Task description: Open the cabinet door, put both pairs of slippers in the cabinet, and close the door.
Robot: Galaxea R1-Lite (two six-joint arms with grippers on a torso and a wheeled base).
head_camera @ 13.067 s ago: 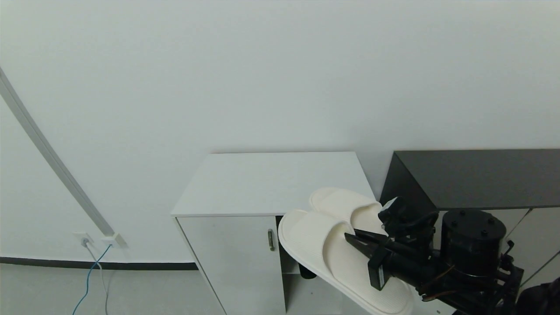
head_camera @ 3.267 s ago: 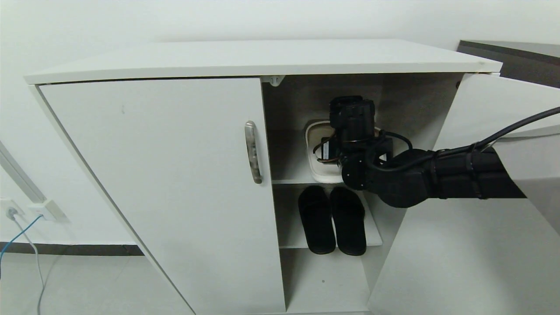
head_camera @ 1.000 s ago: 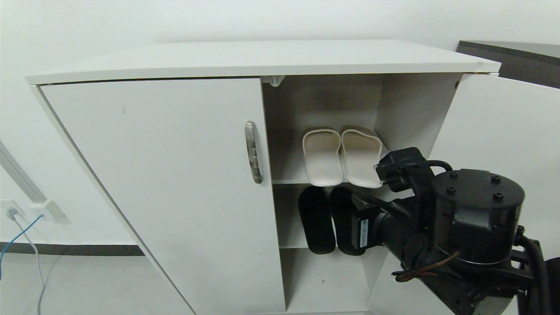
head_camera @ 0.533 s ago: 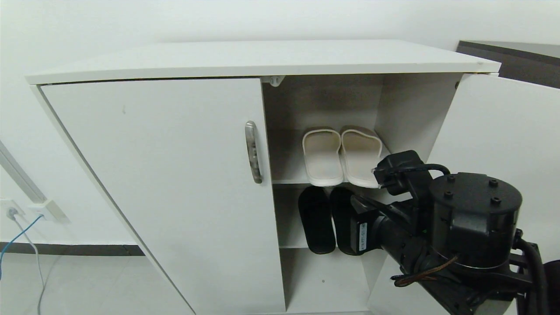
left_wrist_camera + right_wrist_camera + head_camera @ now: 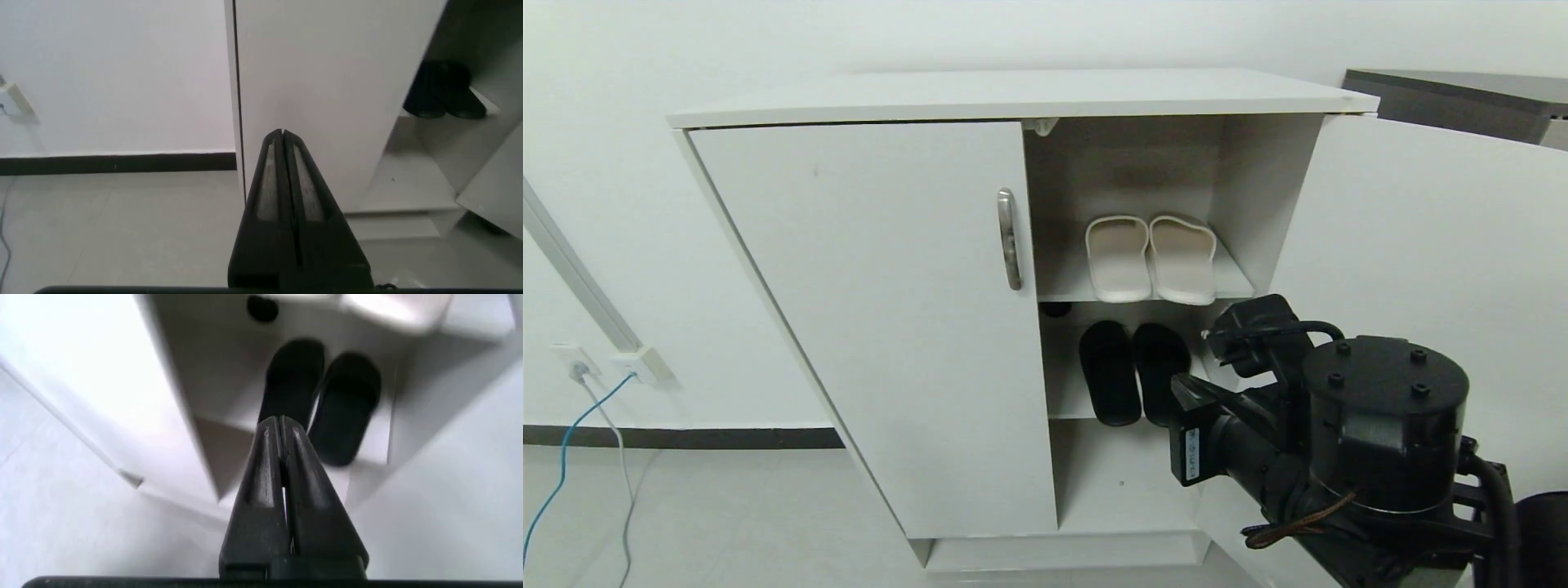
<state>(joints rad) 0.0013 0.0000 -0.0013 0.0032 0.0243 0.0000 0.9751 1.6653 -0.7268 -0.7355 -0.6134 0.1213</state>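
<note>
Head view, near to far: the black right gripper (image 5: 1178, 390) sits at five o'clock, fingers pressed together and empty. The left gripper (image 5: 282, 137) is pressed together too. At its eleven o'clock, flat black slippers (image 5: 1134, 371) lie on the white wooden cabinet's (image 5: 1013, 94) middle shelf. Cream slide slippers (image 5: 1150, 257) rest one shelf up, at twelve o'clock, and the white right door (image 5: 1421, 245) stands open at three.
</note>
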